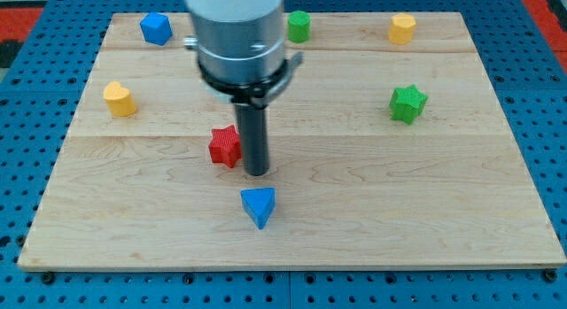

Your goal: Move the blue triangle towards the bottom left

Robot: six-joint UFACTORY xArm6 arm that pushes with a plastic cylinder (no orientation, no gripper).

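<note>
The blue triangle (259,205) lies on the wooden board (399,212), a little below the middle. My tip (257,173) stands just above the triangle in the view, a small gap apart from its top edge. A red star block (225,146) sits right beside the rod on its left, about touching it. The arm's grey body hides part of the board's top middle.
A blue block (155,28) sits at the top left, a yellow block (119,98) at the left, a green block (299,26) at the top middle, a yellow block (402,28) at the top right, a green star (407,104) at the right.
</note>
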